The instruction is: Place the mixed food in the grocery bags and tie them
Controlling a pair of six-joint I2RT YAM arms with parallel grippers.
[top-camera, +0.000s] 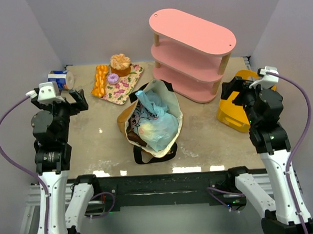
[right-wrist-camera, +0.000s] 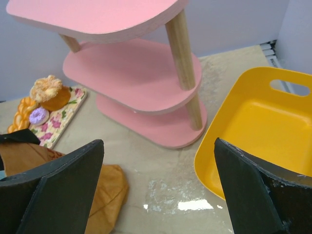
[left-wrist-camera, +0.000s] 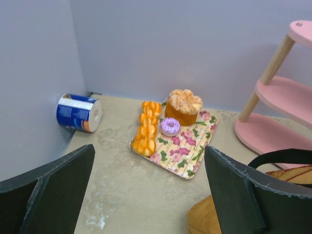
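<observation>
The tan canvas tote [top-camera: 173,110] lies in the middle of the table with its mouth open, black straps [top-camera: 146,155] at its near end. The light-blue plastic bag [top-camera: 158,123] sits bunched inside it, and something yellowish shows through the plastic. The mixed food is otherwise hidden. My left gripper [top-camera: 76,98] hovers open at the left, well clear of the tote, whose tan corner [left-wrist-camera: 214,219] shows in the left wrist view below that gripper [left-wrist-camera: 149,148]. At the right my right gripper [top-camera: 233,89] hangs open and empty. In its wrist view this gripper [right-wrist-camera: 158,142] is above bare table beside the tote [right-wrist-camera: 109,190].
A floral tray [top-camera: 124,90] at the back left carries braided bread [left-wrist-camera: 146,129], an orange cupcake [left-wrist-camera: 184,106] and a purple doughnut [left-wrist-camera: 170,126]. A blue-and-white can [top-camera: 59,79] lies in the back left corner. A pink three-tier shelf [top-camera: 191,34] stands at the back right, a yellow basket [right-wrist-camera: 263,126] beside it.
</observation>
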